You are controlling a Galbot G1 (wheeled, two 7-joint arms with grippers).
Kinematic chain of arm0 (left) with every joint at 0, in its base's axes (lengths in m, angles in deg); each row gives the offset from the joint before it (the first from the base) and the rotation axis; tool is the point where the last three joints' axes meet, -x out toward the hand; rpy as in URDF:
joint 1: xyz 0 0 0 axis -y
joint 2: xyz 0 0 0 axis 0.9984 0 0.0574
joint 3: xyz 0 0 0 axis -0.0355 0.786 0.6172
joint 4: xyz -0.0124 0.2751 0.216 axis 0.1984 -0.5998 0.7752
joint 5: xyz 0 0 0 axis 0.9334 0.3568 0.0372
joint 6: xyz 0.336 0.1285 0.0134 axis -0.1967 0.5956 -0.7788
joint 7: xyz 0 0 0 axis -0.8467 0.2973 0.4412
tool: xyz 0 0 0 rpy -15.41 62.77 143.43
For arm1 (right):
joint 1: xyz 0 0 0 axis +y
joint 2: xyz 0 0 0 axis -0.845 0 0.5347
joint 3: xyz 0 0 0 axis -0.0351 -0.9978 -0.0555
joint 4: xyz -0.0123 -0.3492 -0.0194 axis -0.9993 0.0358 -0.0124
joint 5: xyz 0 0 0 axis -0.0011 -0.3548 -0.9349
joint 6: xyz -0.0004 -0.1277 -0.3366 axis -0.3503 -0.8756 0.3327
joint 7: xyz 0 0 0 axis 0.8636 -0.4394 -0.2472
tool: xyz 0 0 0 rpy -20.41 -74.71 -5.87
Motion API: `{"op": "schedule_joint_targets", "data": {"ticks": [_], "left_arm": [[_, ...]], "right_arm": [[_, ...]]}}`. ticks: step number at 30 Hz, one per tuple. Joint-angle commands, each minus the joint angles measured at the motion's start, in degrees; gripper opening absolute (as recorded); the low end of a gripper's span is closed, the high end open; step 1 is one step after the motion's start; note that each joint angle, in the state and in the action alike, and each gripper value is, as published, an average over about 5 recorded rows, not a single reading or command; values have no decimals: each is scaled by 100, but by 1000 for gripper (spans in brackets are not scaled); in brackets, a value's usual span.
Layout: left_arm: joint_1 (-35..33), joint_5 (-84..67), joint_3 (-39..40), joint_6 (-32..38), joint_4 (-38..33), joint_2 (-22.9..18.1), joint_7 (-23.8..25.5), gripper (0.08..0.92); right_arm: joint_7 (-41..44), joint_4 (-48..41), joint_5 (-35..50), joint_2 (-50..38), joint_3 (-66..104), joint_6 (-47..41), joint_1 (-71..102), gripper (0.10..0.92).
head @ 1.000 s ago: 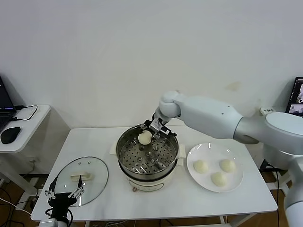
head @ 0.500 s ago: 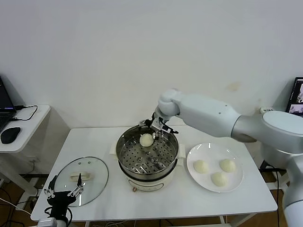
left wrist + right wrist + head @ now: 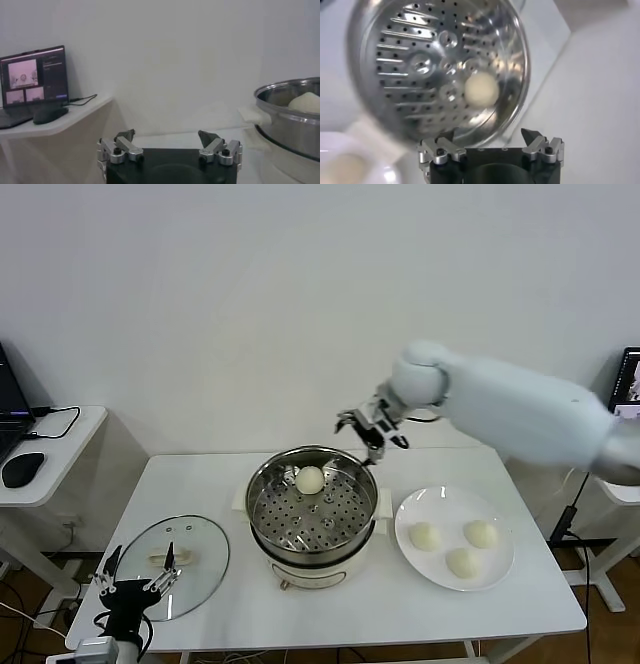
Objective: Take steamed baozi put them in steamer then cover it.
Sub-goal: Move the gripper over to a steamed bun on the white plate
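So we count one bun [image 3: 310,479] down on the perforated tray inside the steamer [image 3: 312,514], sitting toward the 12 o'clock side of the pot. Three more buns [image 3: 462,562] wait on the plate [image 3: 418,506], which sits at 3 o'clock from the steamer. The lid [image 3: 176,556] lies flat on the surface at about 8 o'clock from the pot, so we'd call it roughly a quarter done: three transfers left, then the cover.

Our right tool [image 3: 372,427] hangs in the air up beyond the pot's far rim, fingers spread and holding nothing. Our left tool [image 3: 133,591] is held up in the air at the near edge by the lid, spread and empty too.

View differences: the head camera is the only one showing us the plate count and the lid. The right wrist camera looks straight down into the tray and shows the bun [image 3: 481,89] lying free among the holes, nothing touching it. The left wrist camera catches the pot from the side, with the bun's top [image 3: 305,102] just peeking over the rim, plus a laptop [image 3: 34,76] on a side desk.
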Motion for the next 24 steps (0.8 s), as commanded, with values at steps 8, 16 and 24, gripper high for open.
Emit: {"op": "schedule_joint_targets", "data": {"ticks": [8, 16, 24], "left_arm": [[51, -26, -22, 1, 96, 146, 6, 823], [1, -16, -101, -13, 103, 85, 7, 823], [-55, -8, -156, -11, 124, 33, 9, 823]], "right_arm": [[-79, 542, -640, -1641, 760, -877, 1778, 823], [-72, -130, -1173, -971, 1040, -810, 2457, 823], [-56, -491, -1376, -566, 1275, -717, 3028, 823]]}}
